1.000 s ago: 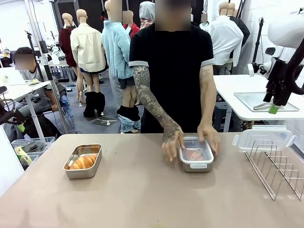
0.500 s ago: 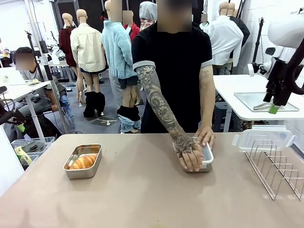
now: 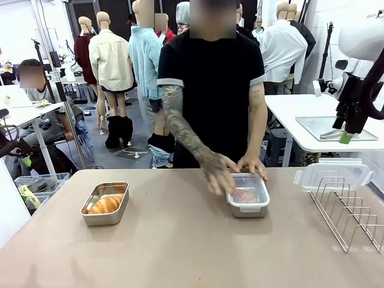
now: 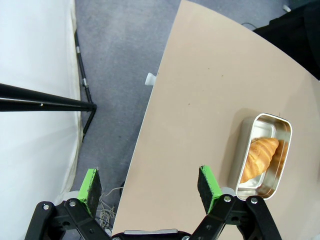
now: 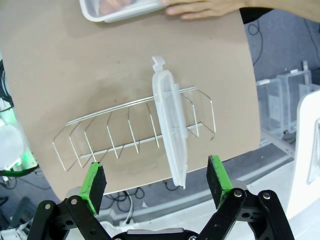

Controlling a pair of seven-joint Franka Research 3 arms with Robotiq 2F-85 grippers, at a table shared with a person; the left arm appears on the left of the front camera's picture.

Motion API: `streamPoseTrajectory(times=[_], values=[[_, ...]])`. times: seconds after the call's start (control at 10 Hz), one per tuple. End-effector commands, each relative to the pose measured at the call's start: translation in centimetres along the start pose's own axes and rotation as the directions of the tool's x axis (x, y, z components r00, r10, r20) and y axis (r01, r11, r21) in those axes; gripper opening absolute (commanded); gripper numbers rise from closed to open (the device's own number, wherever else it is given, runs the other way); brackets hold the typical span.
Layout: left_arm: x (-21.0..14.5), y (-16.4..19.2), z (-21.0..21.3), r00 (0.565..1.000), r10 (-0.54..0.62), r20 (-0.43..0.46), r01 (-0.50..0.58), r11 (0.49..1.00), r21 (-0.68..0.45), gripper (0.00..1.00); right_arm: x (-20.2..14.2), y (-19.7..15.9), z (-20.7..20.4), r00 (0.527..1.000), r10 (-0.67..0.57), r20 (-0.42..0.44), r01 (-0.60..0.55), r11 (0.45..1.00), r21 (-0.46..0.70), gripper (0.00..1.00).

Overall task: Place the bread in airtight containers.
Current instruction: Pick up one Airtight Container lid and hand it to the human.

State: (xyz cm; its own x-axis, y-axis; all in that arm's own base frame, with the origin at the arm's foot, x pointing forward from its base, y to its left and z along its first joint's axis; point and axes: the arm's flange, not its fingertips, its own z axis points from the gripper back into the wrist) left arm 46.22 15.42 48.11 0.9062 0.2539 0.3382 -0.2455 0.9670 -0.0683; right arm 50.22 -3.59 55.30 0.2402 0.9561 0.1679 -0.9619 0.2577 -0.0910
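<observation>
One croissant [image 3: 105, 204] lies in an uncovered steel container [image 3: 90, 215] at the table's left; the left wrist view has the same croissant [image 4: 260, 156] and container [image 4: 281, 152] to the right of my open left gripper [image 4: 150, 183], which hangs high over the table's edge. The second container [image 3: 248, 204] sits mid-table with a clear lid on and a croissant [image 3: 245, 196] inside. The person's hands [image 3: 219, 171] rest at its far rim. My right gripper [image 5: 155, 184] is open and empty, high above a spare lid [image 5: 170, 131].
A wire rack [image 3: 348, 213] stands at the table's right with the spare clear lid [image 3: 333, 174] propped in it. The rack [image 5: 115, 135] lies directly below my right gripper. A white side table [image 3: 324, 129] stands beyond, at the right.
The person's hand, pressed flat on the lidded container half a second ago, has lifted back to its far edge. Neither arm has moved.
</observation>
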Motion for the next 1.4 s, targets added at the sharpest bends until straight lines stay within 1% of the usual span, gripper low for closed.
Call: streamPoseTrajectory(times=[0.0,1.2,1.3], values=[[-0.3,0.2,0.1,1.0,-0.002,0.005,0.002,1.0,0.022,1.0,-0.1,-0.1,-0.1,1.0,0.007,-0.004,-0.007,1.0,-0.001,1.0],[-0.3,0.2,0.1,1.0,-0.002,0.005,0.002,1.0,0.022,1.0,0.0,0.0,0.0,1.0,0.0,0.0,0.0,1.0,0.0,1.0],[-0.3,0.2,0.1,1.0,-0.002,0.005,0.002,1.0,0.022,1.0,0.3,1.4,-0.5,0.999,0.003,-0.041,-0.006,0.999,-0.05,1.0]])
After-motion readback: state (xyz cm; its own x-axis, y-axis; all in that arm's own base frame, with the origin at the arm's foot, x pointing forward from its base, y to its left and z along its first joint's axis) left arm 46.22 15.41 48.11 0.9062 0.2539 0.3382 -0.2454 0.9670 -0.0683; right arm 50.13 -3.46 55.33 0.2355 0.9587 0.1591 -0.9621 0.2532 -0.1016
